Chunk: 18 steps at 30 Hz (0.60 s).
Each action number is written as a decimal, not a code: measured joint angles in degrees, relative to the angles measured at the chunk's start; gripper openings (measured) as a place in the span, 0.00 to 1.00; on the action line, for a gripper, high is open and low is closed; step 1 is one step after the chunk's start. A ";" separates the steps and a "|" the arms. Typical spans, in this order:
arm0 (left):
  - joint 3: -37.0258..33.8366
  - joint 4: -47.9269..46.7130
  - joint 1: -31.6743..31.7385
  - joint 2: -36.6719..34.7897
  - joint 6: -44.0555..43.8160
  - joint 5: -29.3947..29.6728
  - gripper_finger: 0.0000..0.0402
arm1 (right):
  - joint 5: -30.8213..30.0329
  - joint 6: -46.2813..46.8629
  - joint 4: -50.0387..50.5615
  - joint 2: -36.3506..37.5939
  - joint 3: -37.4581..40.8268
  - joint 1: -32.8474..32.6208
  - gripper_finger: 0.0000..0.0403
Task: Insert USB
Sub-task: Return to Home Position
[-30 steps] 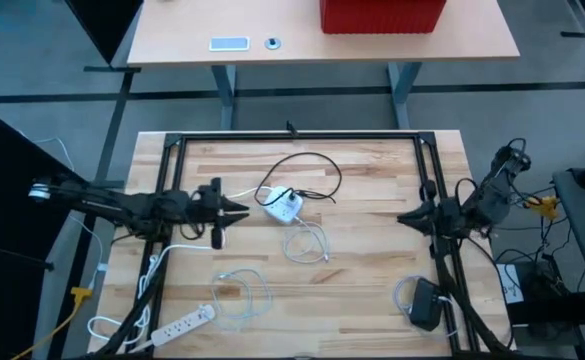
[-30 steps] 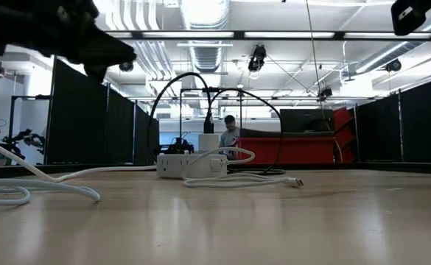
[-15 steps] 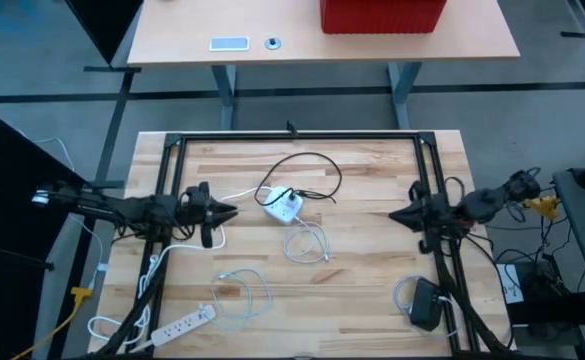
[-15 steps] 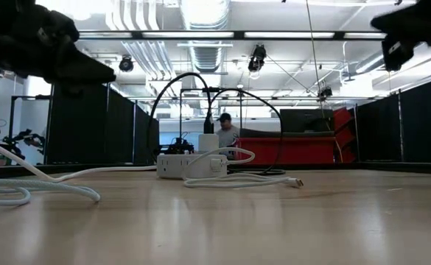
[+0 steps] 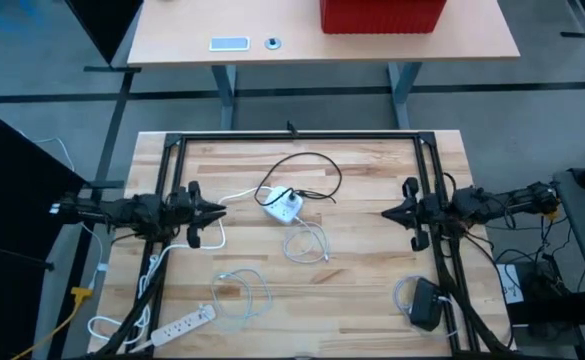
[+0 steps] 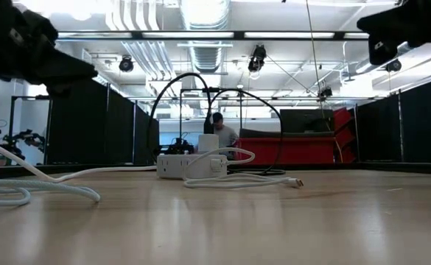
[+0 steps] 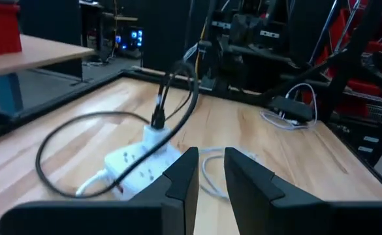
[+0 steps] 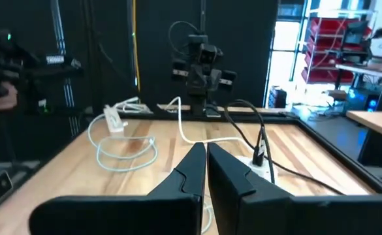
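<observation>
A white power block (image 5: 284,205) lies at the table's middle with a black cord (image 5: 307,165) plugged into its top. A white USB cable (image 5: 307,243) lies coiled just in front of it, its plug end (image 6: 298,182) resting on the wood. My left gripper (image 5: 218,210) hovers level to the left of the block and points at it, its fingers (image 7: 184,186) slightly apart with nothing between them. My right gripper (image 5: 385,213) hovers level on the right, shut and empty, its fingers (image 8: 194,171) pointing at the block (image 8: 261,171).
A second white cable (image 5: 242,290) and a white power strip (image 5: 184,322) lie at the near left. A black adapter (image 5: 424,303) sits at the near right. A black frame (image 5: 297,136) borders the work area. A person is in the room behind the table (image 6: 219,132).
My left gripper has drawn back toward the table's left edge and sunk a little, still level. My right arm has swung round, so its gripper now points straight toward the left edge, and it has come down lower. The block and cables have not moved.
</observation>
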<state>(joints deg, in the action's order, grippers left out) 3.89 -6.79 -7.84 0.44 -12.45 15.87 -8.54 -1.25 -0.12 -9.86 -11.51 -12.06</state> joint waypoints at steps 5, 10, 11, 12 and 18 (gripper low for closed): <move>-0.95 2.55 -0.25 -0.11 1.75 -0.01 0.16 | 0.32 -1.13 -1.03 0.72 1.95 0.12 0.00; -2.00 5.97 -0.24 -0.36 3.49 0.07 0.16 | 8.08 2.31 -6.91 0.46 5.91 1.41 0.00; -2.12 6.35 -0.24 -0.24 3.86 0.07 0.16 | 8.31 3.21 -7.78 -0.23 6.43 2.41 0.00; -2.13 6.39 -0.24 -0.19 4.02 0.05 0.16 | 8.20 3.51 -8.57 -1.04 6.86 3.68 0.00; -2.18 6.51 -0.24 -0.01 2.29 -0.12 0.16 | 7.62 4.00 -8.94 -0.78 6.87 12.47 0.00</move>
<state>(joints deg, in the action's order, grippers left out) 1.72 -0.27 -8.08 0.43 -10.16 15.75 -0.92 2.75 -9.06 -10.64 -4.64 0.41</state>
